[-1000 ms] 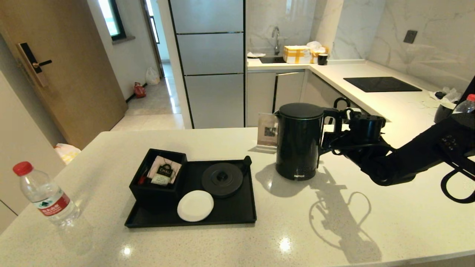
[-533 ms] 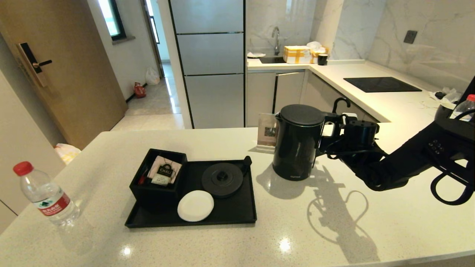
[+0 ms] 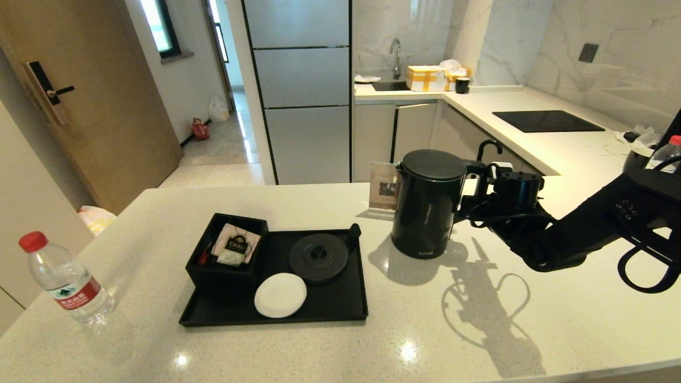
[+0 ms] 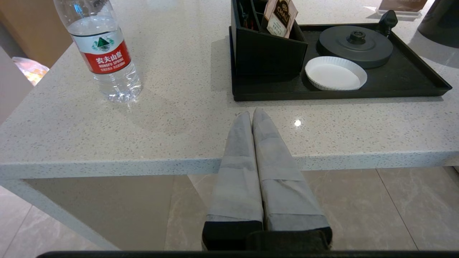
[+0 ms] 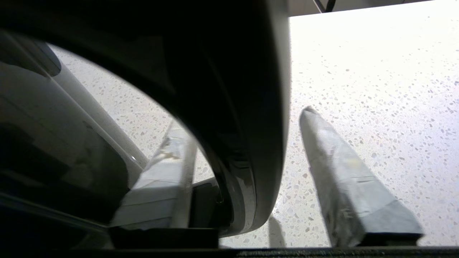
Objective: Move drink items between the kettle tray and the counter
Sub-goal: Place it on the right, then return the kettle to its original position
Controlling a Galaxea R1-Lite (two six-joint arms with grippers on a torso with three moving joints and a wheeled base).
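Observation:
The tall black kettle (image 3: 428, 202) stands upright on the pale speckled counter (image 3: 319, 351), just right of the flat black tray (image 3: 276, 321). My right gripper (image 3: 471, 205) is open astride its loop handle (image 5: 233, 89): one finger sits inside the loop, the other finger (image 5: 340, 168) outside with a gap to the handle. The small water bottle (image 3: 66, 282) with red cap and red label stands on the counter at the far left. My left gripper (image 4: 252, 113) is shut and empty, held low off the counter's front edge, out of the head view.
On the tray sit the kettle's round base (image 3: 318, 257), a white coaster (image 3: 280, 295) and a black box of tea sachets (image 3: 226, 255). A card stand (image 3: 383, 191) is behind the kettle. A second bottle (image 3: 667, 151) and the hob (image 3: 548, 121) lie at the far right.
The kettle shifted slightly left, tipped for a moment and now stands upright on the counter. The right arm moved with it. The left arm has not moved.

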